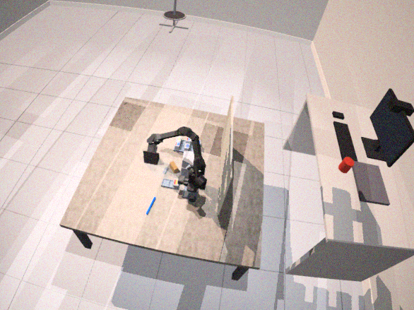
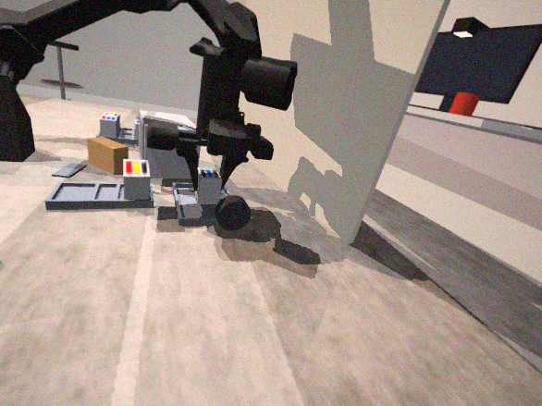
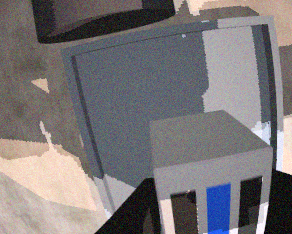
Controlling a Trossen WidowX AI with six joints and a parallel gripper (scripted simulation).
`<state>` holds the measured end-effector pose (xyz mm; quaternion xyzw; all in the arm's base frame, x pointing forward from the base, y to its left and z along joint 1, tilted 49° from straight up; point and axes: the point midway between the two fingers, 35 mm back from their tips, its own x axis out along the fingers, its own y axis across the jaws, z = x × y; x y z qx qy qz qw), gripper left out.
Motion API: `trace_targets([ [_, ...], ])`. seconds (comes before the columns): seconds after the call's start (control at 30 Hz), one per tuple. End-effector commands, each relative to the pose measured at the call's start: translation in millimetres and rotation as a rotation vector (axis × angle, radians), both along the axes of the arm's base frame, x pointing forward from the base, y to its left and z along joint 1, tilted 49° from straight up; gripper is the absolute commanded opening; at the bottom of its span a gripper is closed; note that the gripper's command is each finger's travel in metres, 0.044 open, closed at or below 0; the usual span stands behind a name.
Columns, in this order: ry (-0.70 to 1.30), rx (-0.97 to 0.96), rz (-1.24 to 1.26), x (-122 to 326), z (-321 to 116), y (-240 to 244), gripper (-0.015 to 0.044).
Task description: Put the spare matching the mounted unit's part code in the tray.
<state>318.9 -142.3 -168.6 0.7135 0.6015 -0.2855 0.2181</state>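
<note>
The gripper (image 1: 188,192) (image 2: 210,190) (image 3: 197,180) stood spread slightly wider than the grey spare (image 2: 209,190) (image 3: 210,142), its fingers close on either side. The spare was upright within the walls of the square tray (image 2: 199,222) (image 3: 85,135); whether its base touched the tray floor could not be told. Its white label bore three bars: black, blue, black.

Just beside the tray, a compartmented rack (image 1: 169,186) (image 2: 99,205) held a grey block (image 2: 137,185) in its end compartment, labelled red, yellow, black. A farther block (image 2: 110,129) carried small red, yellow and blue patches. No letters or brand could be read. Behind the nearer rack stood an orange-brown block (image 1: 174,167) (image 2: 104,155).
</note>
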Motion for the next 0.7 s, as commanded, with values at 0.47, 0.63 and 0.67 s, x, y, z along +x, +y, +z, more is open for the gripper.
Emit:
trace_targets([
  [0.47, 0.005, -0.002, -0.005, -11, 63, -71, 0.0440],
  [0.63, 0.005, 0.000, -0.006, -14, 72, -79, 0.0440],
  [0.67, -0.001, -0.009, -0.028, -13, 67, -80, 0.0440],
])
